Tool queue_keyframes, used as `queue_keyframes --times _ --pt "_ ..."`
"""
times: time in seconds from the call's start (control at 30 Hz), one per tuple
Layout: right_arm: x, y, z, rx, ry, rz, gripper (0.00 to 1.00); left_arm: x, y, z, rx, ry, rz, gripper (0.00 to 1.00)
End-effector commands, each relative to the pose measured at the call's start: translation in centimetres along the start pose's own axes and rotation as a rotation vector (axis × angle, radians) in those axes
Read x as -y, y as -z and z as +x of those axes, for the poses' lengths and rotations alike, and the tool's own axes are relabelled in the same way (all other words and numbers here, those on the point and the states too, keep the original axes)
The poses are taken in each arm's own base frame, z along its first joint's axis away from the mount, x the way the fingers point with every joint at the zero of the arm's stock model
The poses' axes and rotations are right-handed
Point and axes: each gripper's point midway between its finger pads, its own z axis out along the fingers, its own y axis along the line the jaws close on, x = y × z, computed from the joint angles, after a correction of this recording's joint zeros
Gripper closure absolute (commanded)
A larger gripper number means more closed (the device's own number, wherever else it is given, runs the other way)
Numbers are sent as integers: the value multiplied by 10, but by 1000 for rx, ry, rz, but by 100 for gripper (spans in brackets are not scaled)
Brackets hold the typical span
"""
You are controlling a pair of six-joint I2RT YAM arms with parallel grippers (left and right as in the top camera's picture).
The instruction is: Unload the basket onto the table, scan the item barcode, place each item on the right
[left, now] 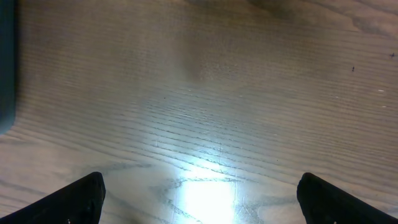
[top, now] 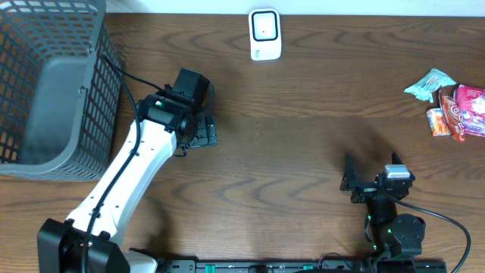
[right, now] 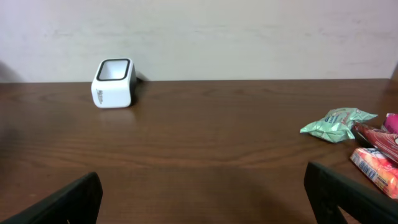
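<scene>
Two grippers hang low over the dark wood-grain table: left gripper and right gripper, jaws spread wide, empty. Farther out sit one grey basket left, at least three snack packets far right, and one white scanner by the pale wall.

Overhead: even, med-bright light, sharp overall; only faint soft shadows on counter. Left wrist cam: big white glare patch on the wood at bottom centre, grain washed out there, top dimmer, whole frame soft; left fingers just black shapes. Right wrist cam: dimmer, warm tone, scanner in focus, right fingers dark + blurry.
</scene>
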Motion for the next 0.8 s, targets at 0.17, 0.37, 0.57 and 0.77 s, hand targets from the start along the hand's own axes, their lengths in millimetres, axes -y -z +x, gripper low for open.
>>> queue_keyframes --times 0.17,0.37,0.57,0.77 --pt "-1 0 1 1 8 -3 1 -4 -2 -1 2 -9 -22 2" --pt "-1 0 1 1 8 -3 1 -4 -2 0 1 -9 -23 2" --pt "-1 0 1 1 8 -3 1 -4 0 -1 6 -8 -20 2" --pt "-1 0 1 1 8 -3 1 -5 8 -3 32 -4 -7 2"
